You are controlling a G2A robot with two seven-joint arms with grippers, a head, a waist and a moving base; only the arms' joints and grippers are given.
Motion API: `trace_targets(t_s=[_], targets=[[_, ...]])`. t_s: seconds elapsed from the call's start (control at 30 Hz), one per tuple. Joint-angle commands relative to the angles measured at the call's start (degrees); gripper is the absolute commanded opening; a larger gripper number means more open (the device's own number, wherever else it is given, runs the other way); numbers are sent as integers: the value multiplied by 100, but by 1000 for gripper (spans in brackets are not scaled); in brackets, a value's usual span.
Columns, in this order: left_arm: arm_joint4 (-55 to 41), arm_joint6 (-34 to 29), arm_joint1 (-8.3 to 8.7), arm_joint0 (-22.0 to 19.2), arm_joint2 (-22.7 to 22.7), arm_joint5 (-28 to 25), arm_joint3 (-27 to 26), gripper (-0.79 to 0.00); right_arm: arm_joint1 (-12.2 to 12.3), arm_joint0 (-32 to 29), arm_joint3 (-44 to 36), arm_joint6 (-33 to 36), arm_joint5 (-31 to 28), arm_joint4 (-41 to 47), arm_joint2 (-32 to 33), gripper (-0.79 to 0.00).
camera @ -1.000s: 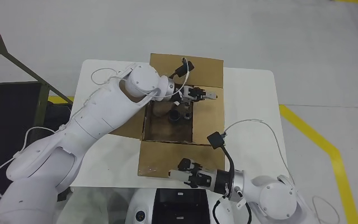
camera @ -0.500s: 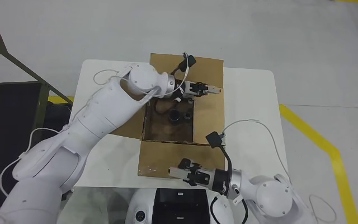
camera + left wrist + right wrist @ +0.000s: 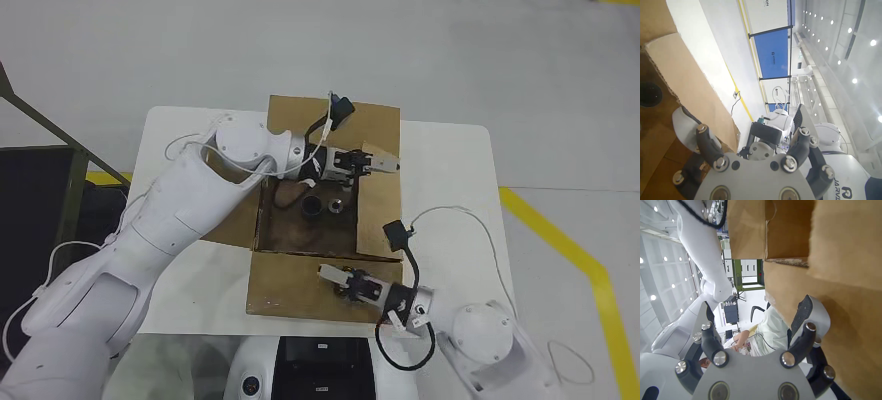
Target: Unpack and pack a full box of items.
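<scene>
One brown cardboard box (image 3: 335,120) stands open in the middle of the white bench (image 3: 450,160), with its right flap folded inward and the others outward. The inside is darker brown, and the wall edges show raw corrugation.

Seen from above, two small things lie on the box floor. One is a black cup (image 3: 313,207) with a round mouth. Just beside it is a smaller greyish piece (image 3: 337,206), too small to make out.

There are two arms and two pincers. The left pincer (image 3: 378,160) hangs over the box's far right corner, above the wall and the right flap. The right pincer (image 3: 330,273) is at the near flap, low over the cardboard.

The wrist views show the fingers more closely than the top view does. In the left wrist view the left pincer (image 3: 740,113) is spread wide with nothing between its fingers. One white finger (image 3: 683,121) lies against the corrugated edge, though actual contact cannot be told. The cup's mouth (image 3: 647,92) shows as a dark ring on the box floor.

In the right wrist view the right pincer (image 3: 755,302) is likewise spread wide and holds nothing. One finger (image 3: 810,311) is close against a brown flap, and whether it touches cannot be told.
</scene>
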Motion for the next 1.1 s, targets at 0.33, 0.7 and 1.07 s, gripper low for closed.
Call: trace_targets(t_s=[0.33, 0.7, 1.07], targets=[[-160, -296, 50, 97, -471, -37, -150, 0, 8, -310, 35, -890, -795, 261, 460, 0], [53, -433, 453, 954, -1799, 115, -1160, 0, 60, -869, -432, -1335, -1545, 91, 977, 0], [118, -598, 723, 1776, -2868, 268, -1829, 0, 74, -1329, -639, -2249, -1745, -738, 1513, 0]])
